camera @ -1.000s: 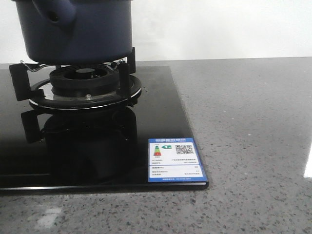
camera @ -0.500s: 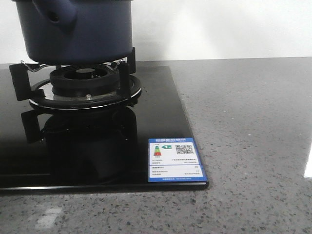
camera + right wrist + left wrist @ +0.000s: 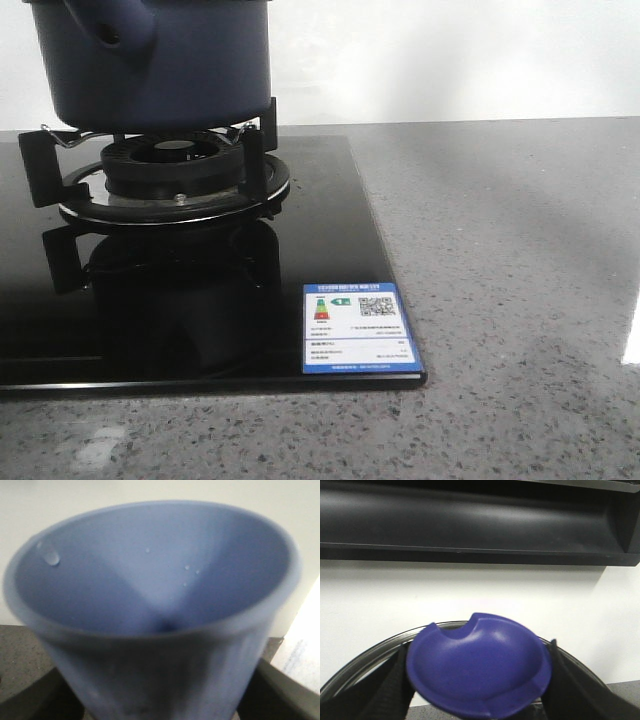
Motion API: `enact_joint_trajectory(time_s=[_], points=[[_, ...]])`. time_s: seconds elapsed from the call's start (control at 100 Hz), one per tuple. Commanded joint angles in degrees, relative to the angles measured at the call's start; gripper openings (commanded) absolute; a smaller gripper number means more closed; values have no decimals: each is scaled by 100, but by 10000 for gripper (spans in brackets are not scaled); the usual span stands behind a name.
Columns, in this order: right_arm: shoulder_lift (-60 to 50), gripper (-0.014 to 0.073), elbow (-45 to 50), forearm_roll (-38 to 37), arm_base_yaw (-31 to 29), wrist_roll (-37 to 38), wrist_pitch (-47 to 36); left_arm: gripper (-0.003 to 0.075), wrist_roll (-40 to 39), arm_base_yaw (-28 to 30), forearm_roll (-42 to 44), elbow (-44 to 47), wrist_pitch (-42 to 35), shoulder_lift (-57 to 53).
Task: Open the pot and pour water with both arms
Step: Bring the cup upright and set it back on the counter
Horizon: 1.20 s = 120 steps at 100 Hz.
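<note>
The dark navy pot (image 3: 160, 70) stands on the gas burner (image 3: 175, 165) at the back left of the front view, with its stubby handle (image 3: 115, 25) facing forward; its top is cut off by the frame. Neither gripper shows in that view. My left gripper (image 3: 477, 692) is shut on the blue knob (image 3: 477, 667) of the pot lid, whose metal rim (image 3: 365, 657) curves behind it. My right gripper (image 3: 155, 702) is shut on a light blue ribbed cup (image 3: 150, 580), which fills the view; a few water drops (image 3: 51, 558) cling inside it.
The burner sits on a black glass cooktop (image 3: 330, 230) with a blue energy label (image 3: 360, 328) at its front right corner. A grey speckled counter (image 3: 500, 250) runs to the right and front. A white wall lies behind, and a black hood (image 3: 470, 520) hangs above the lid.
</note>
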Motion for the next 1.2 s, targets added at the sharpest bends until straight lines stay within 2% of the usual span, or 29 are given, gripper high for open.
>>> enact_joint_trajectory(time_s=[0.0,0.19,0.27,0.42,0.64,0.78,1.03,1.19], points=[[-469,296,349,-186,-564,218,-1140,395,-17,15,2,-213,-574,-125],[-762,296,1371,-186,-1792,218,-3652,395,-17,15,2,-213,-565,-125],[-750,296,1626,-241,-2171,218,-4162,395,-17,15,2,-213,-565,-125],[-584,296,2039,-251,-2567,-104,-4253,395,-17,15,2,-213,-565,-125],[-46,296,2174,-251,-2601,-486,-4910,395,-17,15,2,-213,-565,-115],[441,296,2174,-224,-2601,-1012,-5361,395,-17,15,2,-213,-530,-115],[1208,296,2174,943,-2601,-2523,-6072,395,-17,15,2,-213,-492,-115],[1446,296,2174,1182,-2601,-2929,-6204,395,-17,15,2,-213,-482,-115]])
